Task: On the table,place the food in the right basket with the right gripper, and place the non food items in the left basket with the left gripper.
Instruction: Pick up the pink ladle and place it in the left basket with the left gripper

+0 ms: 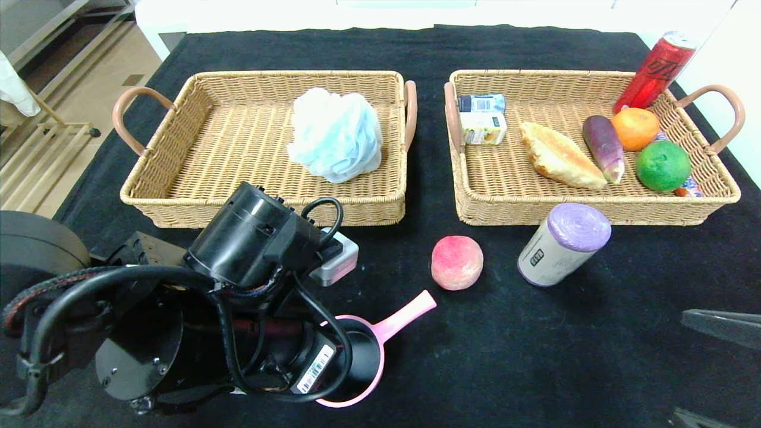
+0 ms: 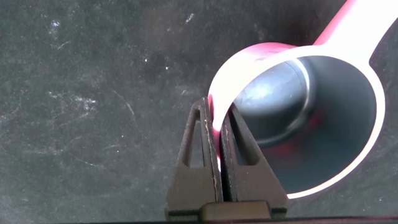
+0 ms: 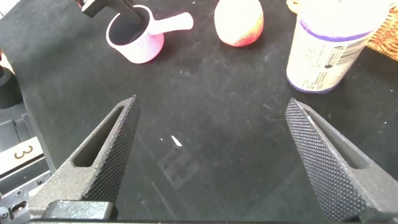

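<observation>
**Left pincer clamped on the pink pan's rim**

The left pincer (image 2: 219,134) had its two fingers pressed together on the near rim of the pink pan (image 1: 367,349), one finger inside the wall and one outside. In the head view the left arm reached in from 8 o'clock, its bulky wrist bent down over the pan at 6 o'clock and hiding the grip from above; the pan's handle pointed toward 2 o'clock. The right pincer (image 3: 211,137) hung low at 4 o'clock with its fingers wide apart and nothing between them.

On the black-clothed surface (image 1: 594,333), the peach (image 1: 456,262) lay near the centre, and the grey-labelled roll (image 1: 562,243) stood tilted just beside it toward 3 o'clock. The left basket (image 1: 178,202) at 11 o'clock held the blue bath puff (image 1: 336,134). The right basket (image 1: 475,208) at 1 o'clock held the croissant (image 1: 561,156), the eggplant (image 1: 604,145), an orange (image 1: 635,128), a lime (image 1: 662,165), a red can (image 1: 655,69) and two small cartons (image 1: 483,119). Pale flooring and wooden rails showed at 10 o'clock.
</observation>
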`<state>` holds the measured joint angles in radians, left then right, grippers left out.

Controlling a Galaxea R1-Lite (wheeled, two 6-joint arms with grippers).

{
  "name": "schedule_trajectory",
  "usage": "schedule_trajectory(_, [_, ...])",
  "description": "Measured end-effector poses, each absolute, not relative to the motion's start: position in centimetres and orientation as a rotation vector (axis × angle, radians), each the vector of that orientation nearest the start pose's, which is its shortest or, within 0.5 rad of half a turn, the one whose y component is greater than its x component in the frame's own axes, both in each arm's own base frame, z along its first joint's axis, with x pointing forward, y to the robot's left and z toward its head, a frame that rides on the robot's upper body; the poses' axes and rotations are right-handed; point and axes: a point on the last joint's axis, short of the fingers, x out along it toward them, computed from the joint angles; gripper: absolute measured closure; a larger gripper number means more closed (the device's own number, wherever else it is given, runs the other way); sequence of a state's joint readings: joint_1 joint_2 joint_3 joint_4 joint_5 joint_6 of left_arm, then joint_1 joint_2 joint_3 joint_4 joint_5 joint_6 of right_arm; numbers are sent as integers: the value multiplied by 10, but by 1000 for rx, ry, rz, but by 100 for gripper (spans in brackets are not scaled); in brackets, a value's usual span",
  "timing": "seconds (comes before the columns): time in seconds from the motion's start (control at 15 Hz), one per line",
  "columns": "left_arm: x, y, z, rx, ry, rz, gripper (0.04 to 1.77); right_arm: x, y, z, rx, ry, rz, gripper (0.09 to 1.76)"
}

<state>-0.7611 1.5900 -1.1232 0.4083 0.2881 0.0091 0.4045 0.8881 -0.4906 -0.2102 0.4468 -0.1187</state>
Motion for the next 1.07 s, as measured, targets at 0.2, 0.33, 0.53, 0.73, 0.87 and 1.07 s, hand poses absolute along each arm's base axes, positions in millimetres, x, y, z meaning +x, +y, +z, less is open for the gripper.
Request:
schedule_trajectory(0.2, [193, -175, 212, 447, 758, -447, 166, 88, 48, 216, -107, 143, 859, 14])
schedule_trajectory(0.33, [191, -173, 216, 437, 746, -453, 166, 88, 48, 215, -107, 145, 858, 14])
schedule_trajectory(0.53, [183, -165, 231, 401, 698, -473, 166, 88, 48, 215, -109, 146, 862, 14])
schedule_trajectory(0.73, [177, -150, 249, 348, 639, -460, 166, 87, 48, 214, -108, 146, 862, 14])
schedule_trajectory(0.87, [180, -135, 264, 301, 592, -410, 166, 87, 48, 215, -109, 146, 862, 14])
schedule_trajectory(1.07, [189, -111, 288, 222, 522, -332, 166, 87, 48, 215, -108, 143, 862, 14])
